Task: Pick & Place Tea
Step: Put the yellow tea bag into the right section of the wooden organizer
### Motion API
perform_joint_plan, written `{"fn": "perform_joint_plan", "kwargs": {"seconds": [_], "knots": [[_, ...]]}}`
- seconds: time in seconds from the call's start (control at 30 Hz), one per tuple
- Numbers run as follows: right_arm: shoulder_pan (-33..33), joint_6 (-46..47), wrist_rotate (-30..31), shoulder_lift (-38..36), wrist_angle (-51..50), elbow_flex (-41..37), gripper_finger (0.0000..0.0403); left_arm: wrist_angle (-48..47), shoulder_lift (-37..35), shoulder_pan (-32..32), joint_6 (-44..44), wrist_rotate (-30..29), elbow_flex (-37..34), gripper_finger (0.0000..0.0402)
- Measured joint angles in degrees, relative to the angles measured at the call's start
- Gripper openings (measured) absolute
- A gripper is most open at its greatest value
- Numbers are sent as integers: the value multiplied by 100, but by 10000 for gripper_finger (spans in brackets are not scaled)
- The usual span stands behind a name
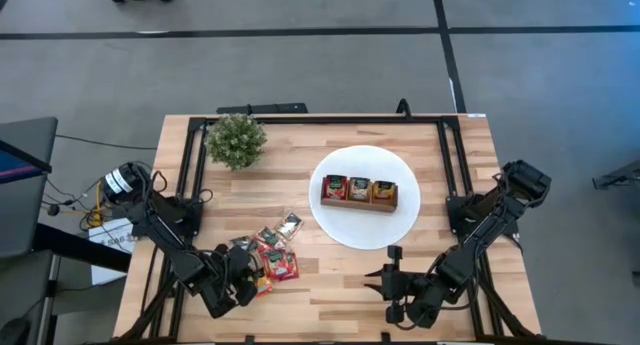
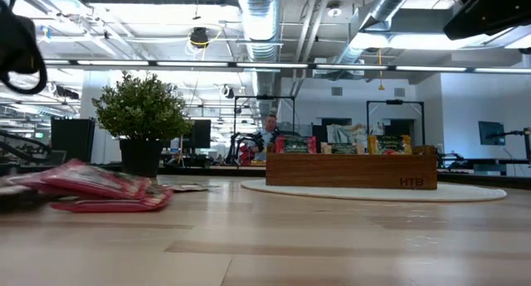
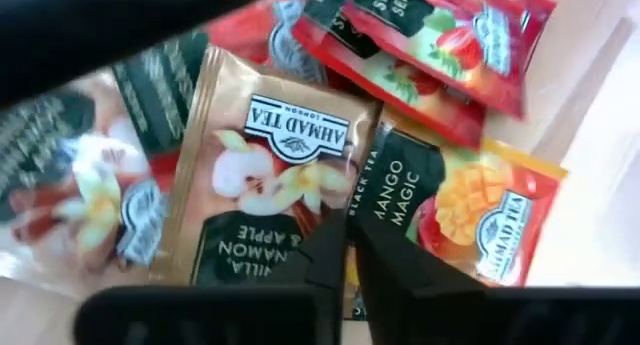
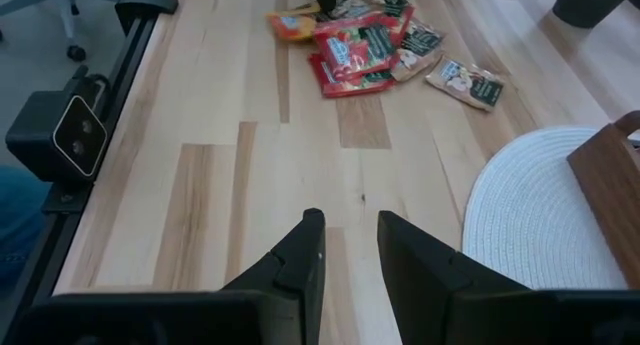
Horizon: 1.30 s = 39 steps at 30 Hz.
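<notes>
A pile of small tea sachets [image 1: 275, 253], red, orange, tan and pale, lies flat on the wooden table near its front left; the low view shows the same tea pile [image 2: 99, 188]. My left gripper [image 1: 248, 277] is down at the pile's near-left edge and shut, with its tips [image 3: 350, 235] where a tan vanilla sachet [image 3: 270, 175] meets an orange mango sachet [image 3: 470, 205]. My right gripper [image 4: 350, 225] hovers open over bare wood at the front right, right of the pile. A brown three-compartment tray [image 1: 359, 192] with sachets standing in it sits on a white plate [image 1: 400, 225]. My left gripper comes down slanting onto the pile from its near-left side. Its two fingers [image 3: 400, 270] are shut together at the seam between the tan sachet's edge [image 3: 340, 200] and the mango sachet, and a sliver of orange shows between them. The fingers hide which sachet they pinch. Both sachets lie on the pile.
A small green potted plant [image 1: 236, 140] stands at the far left of the table. The plate with the tray lies right of centre. Black rails [image 1: 190, 165] run along the table's left and right sides. Bare wood lies between the pile and the plate.
</notes>
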Motion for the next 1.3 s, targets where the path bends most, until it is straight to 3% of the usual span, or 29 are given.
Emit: {"fn": "perform_joint_plan", "kwargs": {"seconds": [0.47,0.67,0.83,1.0,1.1,1.2,1.3], "knots": [[-633,-324,-260,263,910,0,87,-343,0,4,1683,-1086,1138,0],[-1109,-1469,-1060,1212,3158,-4,92,-349,-2,22,2440,-1386,1534,0],[-1827,-1981,-2230,1844,4874,61,136,-260,-2,22,2627,-1499,1560,0],[-2451,-1915,-3480,2504,4854,795,206,-184,-2,22,2714,-1546,1560,0],[-2607,-1979,-3805,2868,4550,1290,237,-140,-2,22,2798,-1558,1560,0],[-2613,-2296,-3840,3058,4359,1695,240,-113,-2,22,2811,-1559,1560,0],[-2584,-2503,-3842,3173,4324,1969,214,-104,-2,22,2820,-1559,1560,0]]}}
